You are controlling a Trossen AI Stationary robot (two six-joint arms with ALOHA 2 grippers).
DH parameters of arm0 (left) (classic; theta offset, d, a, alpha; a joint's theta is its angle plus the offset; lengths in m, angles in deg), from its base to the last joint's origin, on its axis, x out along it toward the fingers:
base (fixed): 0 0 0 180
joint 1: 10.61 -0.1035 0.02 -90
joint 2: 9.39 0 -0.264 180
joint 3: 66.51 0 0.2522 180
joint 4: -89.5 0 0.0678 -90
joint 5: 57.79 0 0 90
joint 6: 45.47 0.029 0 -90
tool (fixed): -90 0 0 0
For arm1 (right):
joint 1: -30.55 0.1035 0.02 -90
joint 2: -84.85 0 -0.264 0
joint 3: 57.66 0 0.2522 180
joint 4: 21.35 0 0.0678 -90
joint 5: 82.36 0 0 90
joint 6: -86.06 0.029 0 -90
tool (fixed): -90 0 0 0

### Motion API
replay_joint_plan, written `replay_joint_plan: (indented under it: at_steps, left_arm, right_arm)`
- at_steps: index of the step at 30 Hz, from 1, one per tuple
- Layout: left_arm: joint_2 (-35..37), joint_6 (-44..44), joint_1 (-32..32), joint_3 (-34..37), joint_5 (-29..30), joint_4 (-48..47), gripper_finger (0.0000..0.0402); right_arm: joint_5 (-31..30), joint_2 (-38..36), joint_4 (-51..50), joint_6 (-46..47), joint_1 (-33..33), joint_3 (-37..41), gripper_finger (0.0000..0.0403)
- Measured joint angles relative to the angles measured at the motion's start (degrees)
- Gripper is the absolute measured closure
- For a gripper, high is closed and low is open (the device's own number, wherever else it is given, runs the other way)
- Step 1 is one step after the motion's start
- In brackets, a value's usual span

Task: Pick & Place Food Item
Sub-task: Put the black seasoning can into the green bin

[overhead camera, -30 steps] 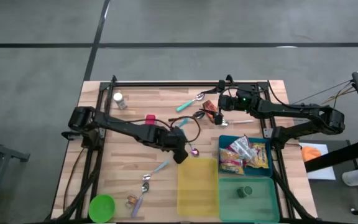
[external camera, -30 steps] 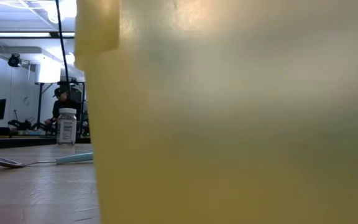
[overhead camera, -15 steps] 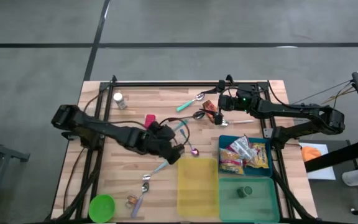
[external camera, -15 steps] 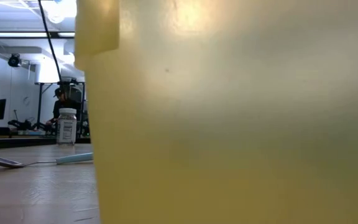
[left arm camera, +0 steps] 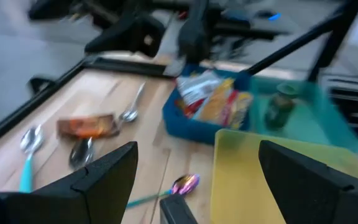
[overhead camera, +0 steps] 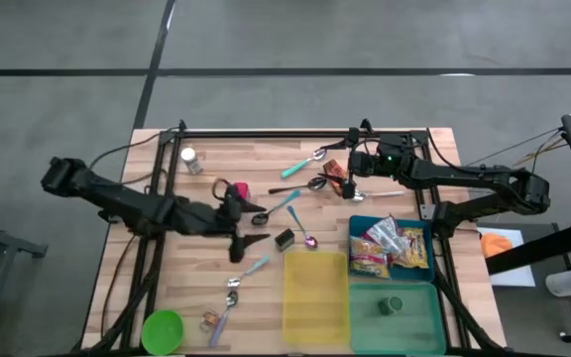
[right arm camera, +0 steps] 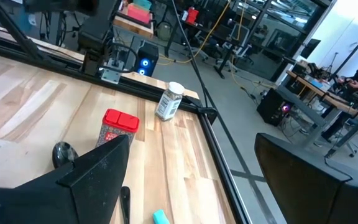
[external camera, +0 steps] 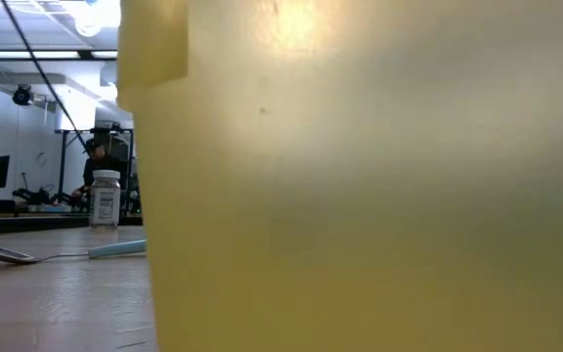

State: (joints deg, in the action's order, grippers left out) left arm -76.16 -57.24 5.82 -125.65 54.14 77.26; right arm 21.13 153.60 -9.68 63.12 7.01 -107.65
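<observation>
From above, the left gripper (overhead camera: 234, 220) hangs over the middle of the wooden slatted table (overhead camera: 206, 288), fingers spread and empty. Just beside it lies a small dark block (overhead camera: 285, 238), near the yellow plastic tray (overhead camera: 314, 297). The right gripper (overhead camera: 348, 184) waits at the far side, also wide open and empty, right next to a flat orange-brown snack packet (overhead camera: 336, 170). The blue bin (overhead camera: 360, 226) already holds crinkly food packets (overhead camera: 389, 248).

At table height, the yellow tray's wall fills almost everything; only a white-capped bottle (external camera: 106, 198) and a spoon with a pale blue handle (external camera: 57, 254) show beyond it.

The left wrist camera looks past its parted dark fingers (left arm camera: 104, 180) at the snack packet (left arm camera: 87, 126), loose on bare wood among the spoons, well apart from the bin.

The right wrist camera shows a red-lidded jar (right arm camera: 119, 127) and open fingers, nothing held.

My call: that packet is the next pick. Come straight down, jaws across its narrow side, clear of the neighbouring spoons.
</observation>
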Motion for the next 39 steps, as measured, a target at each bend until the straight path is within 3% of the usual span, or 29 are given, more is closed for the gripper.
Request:
replay_joint_plan:
  at_steps: [3,9,39]
  left_arm:
    - [5.29,2.66,-2.37,4.44,-5.28,3.19,0.0064]
    - [10.05,2.84,-3.53,7.69,-5.95,2.99,0.0064]
    - [10.41,2.99,-3.51,8.27,-5.94,2.97,0.0064]
  right_arm:
    - [-0.01,0.00,-0.02,0.00,0.01,0.00,0.0058]
    - [-0.01,0.00,0.00,0.00,0.01,0.00,0.0058]
    - [0.00,0.00,0.00,0.01,0.00,0.00,0.0058]
